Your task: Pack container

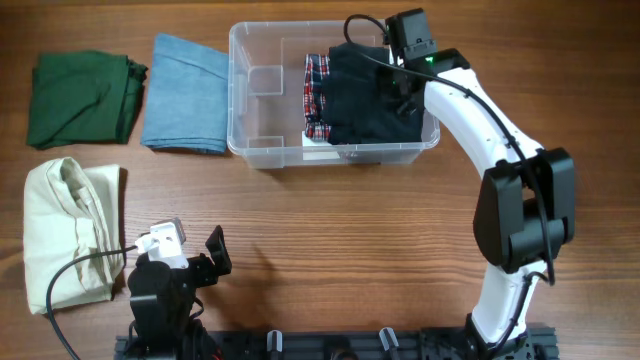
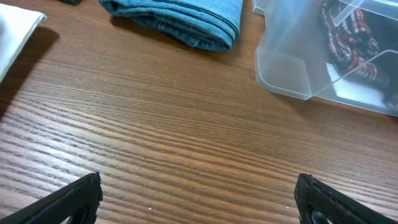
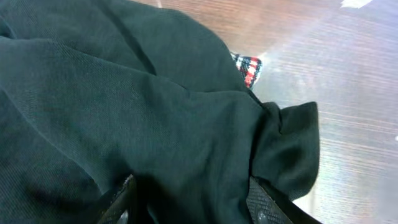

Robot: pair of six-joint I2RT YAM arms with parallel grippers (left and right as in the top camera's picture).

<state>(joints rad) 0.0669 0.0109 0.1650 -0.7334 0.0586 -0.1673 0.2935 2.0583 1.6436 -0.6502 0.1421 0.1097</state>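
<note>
The clear container (image 1: 240, 92) stands at the back centre of the table and shows in the left wrist view (image 2: 283, 65). Inside lie a red plaid garment (image 1: 317, 88) and, over it, a black garment (image 1: 360, 105). My right gripper (image 1: 398, 92) is down in the container's right end. In the right wrist view its fingers (image 3: 189, 202) are apart and pressed into the black garment (image 3: 124, 106), with a bit of plaid (image 3: 249, 67) showing beyond. My left gripper (image 1: 215, 250) is open and empty low over bare table (image 2: 198, 199).
A folded blue denim garment (image 1: 185, 95) lies just left of the container, and shows in the left wrist view (image 2: 180, 18). A dark green garment (image 1: 80, 95) lies at the far left. A cream garment (image 1: 65, 230) lies front left, beside the left arm.
</note>
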